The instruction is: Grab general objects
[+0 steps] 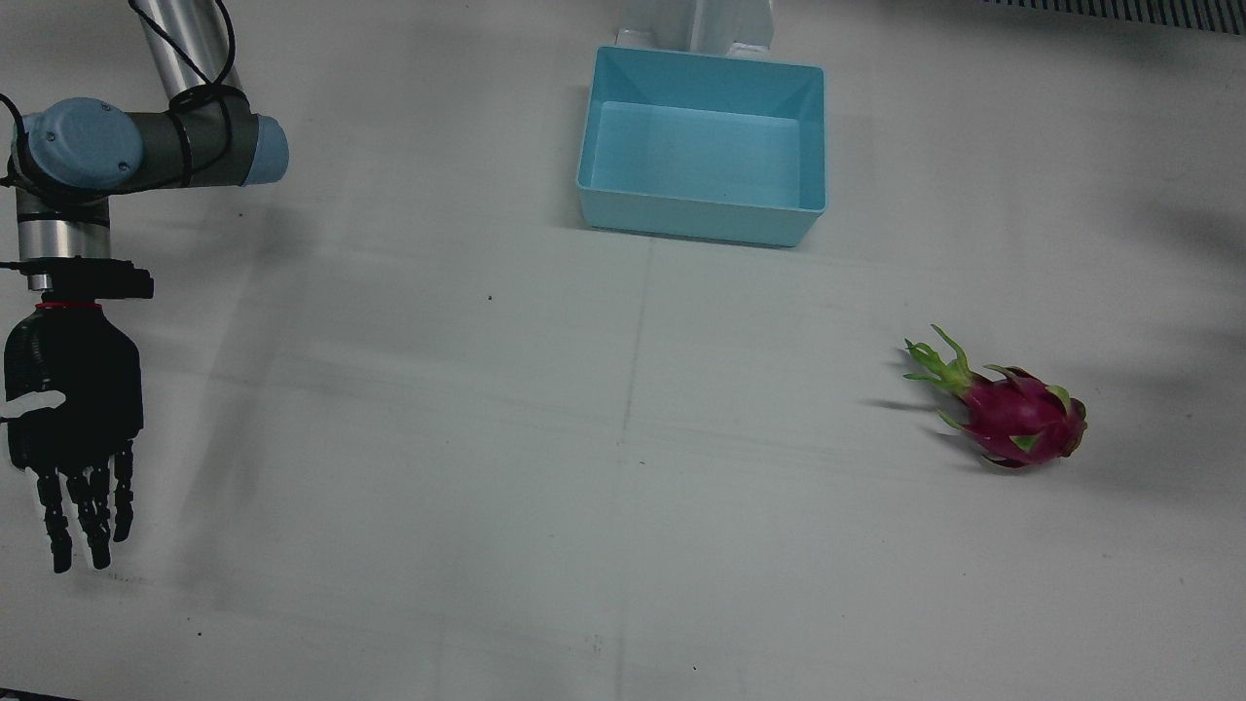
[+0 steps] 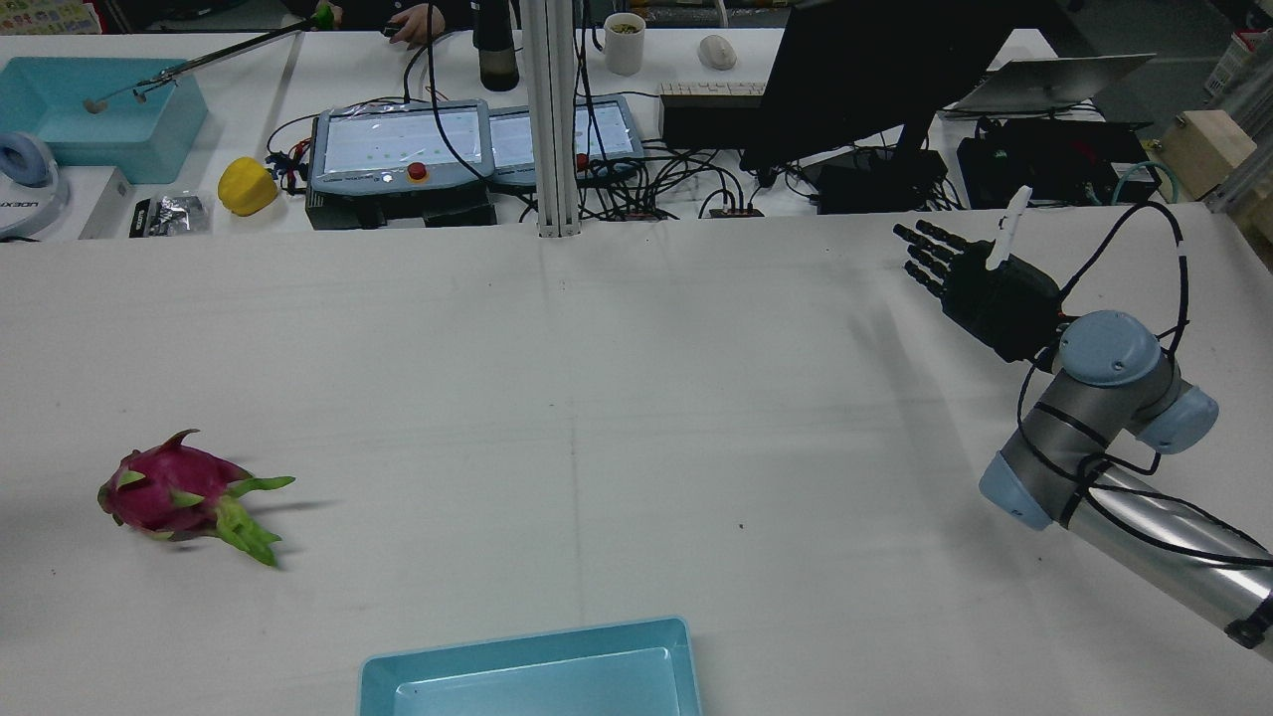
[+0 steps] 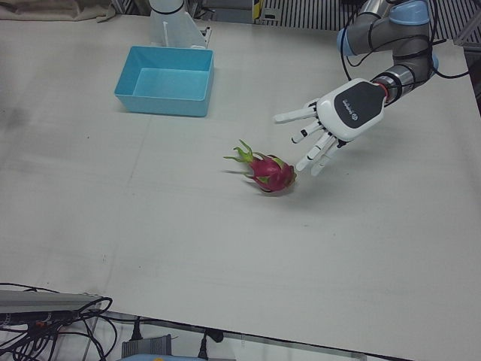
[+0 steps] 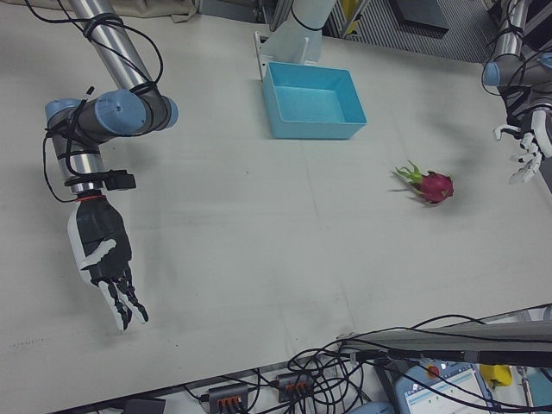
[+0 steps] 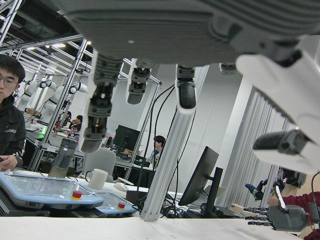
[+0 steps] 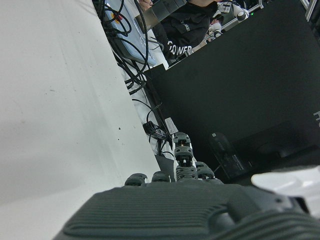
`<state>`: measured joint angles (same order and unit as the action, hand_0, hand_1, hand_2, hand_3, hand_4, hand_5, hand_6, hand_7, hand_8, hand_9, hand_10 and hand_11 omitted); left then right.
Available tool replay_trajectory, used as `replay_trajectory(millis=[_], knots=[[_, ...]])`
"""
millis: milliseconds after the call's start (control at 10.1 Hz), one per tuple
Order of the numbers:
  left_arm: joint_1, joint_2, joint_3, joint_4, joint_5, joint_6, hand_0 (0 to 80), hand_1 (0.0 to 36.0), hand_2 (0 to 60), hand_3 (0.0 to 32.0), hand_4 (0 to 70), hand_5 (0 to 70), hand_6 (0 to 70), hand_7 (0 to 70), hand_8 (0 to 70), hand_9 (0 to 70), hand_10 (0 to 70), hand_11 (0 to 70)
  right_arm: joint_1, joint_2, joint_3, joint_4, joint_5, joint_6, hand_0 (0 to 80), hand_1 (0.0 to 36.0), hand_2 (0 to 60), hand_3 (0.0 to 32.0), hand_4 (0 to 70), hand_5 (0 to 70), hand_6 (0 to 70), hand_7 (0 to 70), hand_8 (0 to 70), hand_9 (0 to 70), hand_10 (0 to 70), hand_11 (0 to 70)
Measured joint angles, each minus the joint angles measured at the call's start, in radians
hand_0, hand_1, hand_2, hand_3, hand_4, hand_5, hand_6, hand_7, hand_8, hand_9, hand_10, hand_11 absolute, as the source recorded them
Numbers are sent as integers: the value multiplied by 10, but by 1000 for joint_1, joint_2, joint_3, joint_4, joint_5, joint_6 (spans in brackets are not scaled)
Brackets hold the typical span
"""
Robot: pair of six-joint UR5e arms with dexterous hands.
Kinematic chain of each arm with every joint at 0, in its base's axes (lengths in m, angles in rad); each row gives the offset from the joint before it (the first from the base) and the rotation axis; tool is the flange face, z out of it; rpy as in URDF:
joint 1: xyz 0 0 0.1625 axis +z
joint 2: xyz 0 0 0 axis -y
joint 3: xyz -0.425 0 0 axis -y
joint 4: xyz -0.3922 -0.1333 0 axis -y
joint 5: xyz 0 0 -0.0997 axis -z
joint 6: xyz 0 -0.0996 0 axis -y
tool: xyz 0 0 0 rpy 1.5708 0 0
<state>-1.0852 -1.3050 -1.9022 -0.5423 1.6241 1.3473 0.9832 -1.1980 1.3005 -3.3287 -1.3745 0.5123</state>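
A pink dragon fruit [image 1: 1017,417] with green tips lies on its side on the white table, also in the rear view [image 2: 164,492], left-front view [image 3: 270,173] and right-front view [image 4: 434,185]. My left hand [image 3: 342,116], white, is open and empty, raised beside the fruit and apart from it; it sits at the table's edge in the right-front view [image 4: 526,147]. Its fingers [image 5: 137,80] hang spread in the left hand view. My right hand [image 1: 73,409], black, is open and empty, far from the fruit, also in the rear view [image 2: 980,283] and right-front view [image 4: 108,263].
A light blue bin [image 1: 696,226] stands empty at the robot's side of the table, between the arms [image 3: 161,104] [image 4: 315,129]. Control pendants [image 2: 398,144], cables and a monitor [image 2: 865,70] lie beyond the table's far edge.
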Motion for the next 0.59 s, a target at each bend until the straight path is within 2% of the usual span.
replay_trajectory(millis=[99, 198, 297, 396, 495, 594], knots=[[57, -16, 0, 19, -25, 51, 271, 202, 600, 320, 0, 0, 17, 700, 0, 186, 0, 0, 0, 0, 0, 0, 0, 0, 0, 0, 0, 0, 0, 0, 0, 0, 0, 0, 0, 0], [125, -24, 0, 32, -71, 115, 196, 181, 600, 320, 0, 0, 0, 700, 0, 186, 0, 0, 0, 0, 0, 0, 0, 0, 0, 0, 0, 0, 0, 0, 0, 0, 0, 0, 0, 0], [188, -28, 2, 43, -126, 174, 245, 207, 600, 320, 0, 0, 0, 700, 0, 172, 0, 0, 0, 0, 0, 0, 0, 0, 0, 0, 0, 0, 0, 0, 0, 0, 0, 0, 0, 0], [234, -32, 9, 50, -169, 216, 221, 214, 600, 320, 0, 0, 0, 700, 0, 129, 0, 0, 0, 0, 0, 0, 0, 0, 0, 0, 0, 0, 0, 0, 0, 0, 0, 0, 0, 0], [259, -41, 19, 56, -194, 242, 159, 197, 600, 320, 0, 0, 0, 317, 0, 49, 0, 0, 0, 0, 0, 0, 0, 0, 0, 0, 0, 0, 0, 0, 0, 0, 0, 0, 0, 0], [271, -58, 30, 76, -204, 277, 194, 206, 600, 320, 0, 0, 0, 97, 0, 9, 0, 0, 0, 0, 0, 0, 0, 0, 0, 0, 0, 0, 0, 0, 0, 0, 0, 0, 0, 0]])
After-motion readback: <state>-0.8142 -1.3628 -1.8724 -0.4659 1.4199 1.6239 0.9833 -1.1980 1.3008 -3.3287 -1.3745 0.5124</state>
